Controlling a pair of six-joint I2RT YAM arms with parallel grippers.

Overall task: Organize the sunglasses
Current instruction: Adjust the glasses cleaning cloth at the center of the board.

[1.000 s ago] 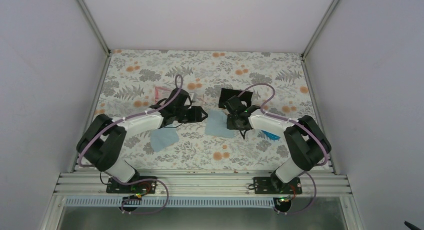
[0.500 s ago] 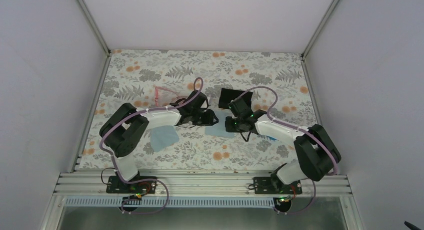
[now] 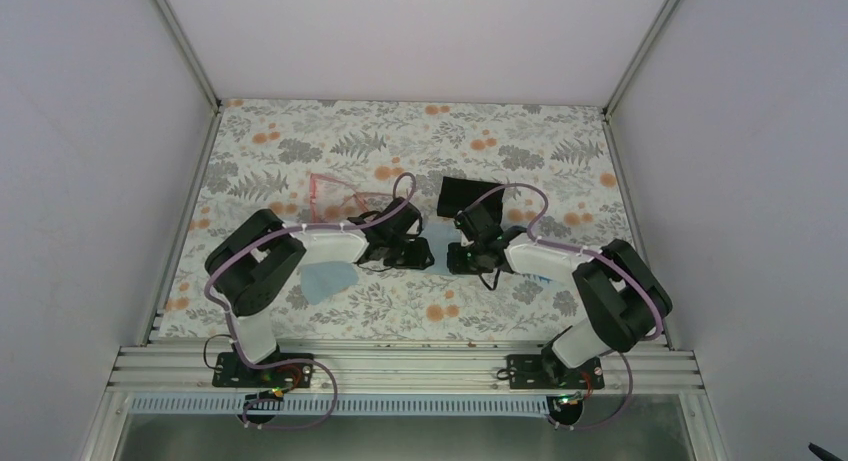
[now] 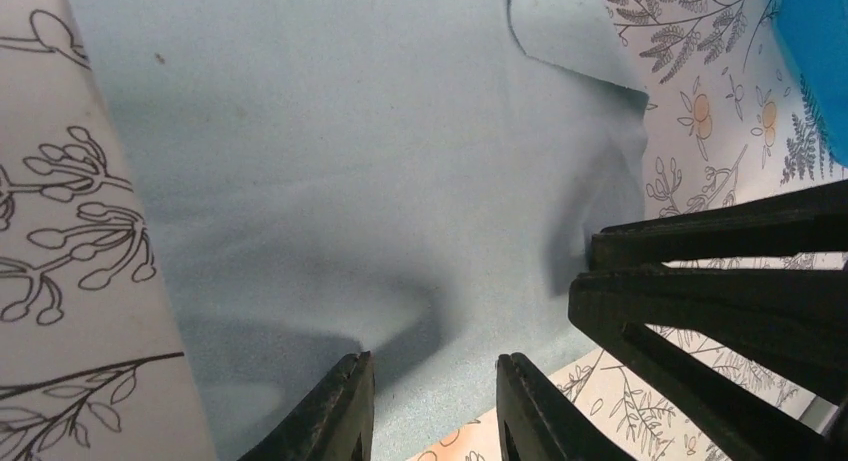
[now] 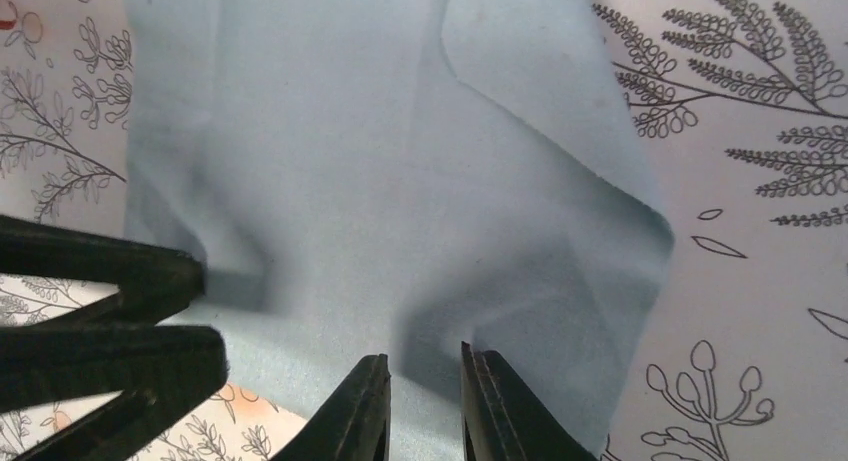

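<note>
Pink-edged clear pouch lies left of centre on floral table (image 3: 560, 141), just behind the L gripper. L gripper (image 4: 432, 369) is part open over a blue cloth (image 4: 350, 161) fold — R gripper (image 5: 422, 363) jaws narrowly apart astride it, grip unclear.

Light blue cloth (image 4: 350, 161) lies rumpled on floral table cover (image 3: 300, 141). Second blue cloth (image 3: 322, 281) at near left. Black object (image 3: 458, 193) behind centre.

On the table (image 3: 400, 131), one cloth (image 4: 350, 181) lies centrally, a second cloth (image 3: 325, 279) to its left, a pink-edged clear pouch behind the second, and a case (image 3: 462, 194) behind the first.
</note>
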